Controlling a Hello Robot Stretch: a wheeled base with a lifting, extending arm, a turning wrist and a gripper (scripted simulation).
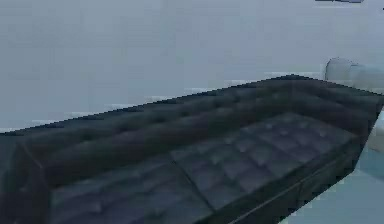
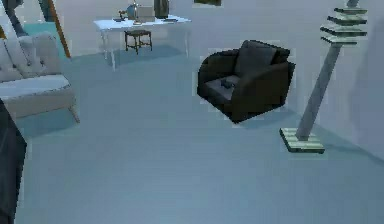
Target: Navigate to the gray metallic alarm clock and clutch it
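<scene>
A pale blue desk (image 2: 145, 27) stands far off at the top of the arm side view, with small things on it: a small grey rounded blob (image 2: 130, 13) and a dark vase-like shape (image 2: 161, 8). I cannot make out whether the grey blob is an alarm clock. A dark wooden chair (image 2: 138, 39) is tucked under the desk.
A long dark tufted leather sofa (image 1: 190, 150) spans the forward view against a pale wall, a light armchair (image 1: 352, 73) past its right end. In the arm side view sit a black armchair (image 2: 247, 80), a floor lamp (image 2: 318, 90), a light sofa (image 2: 32, 75) and open grey-blue floor (image 2: 150, 150).
</scene>
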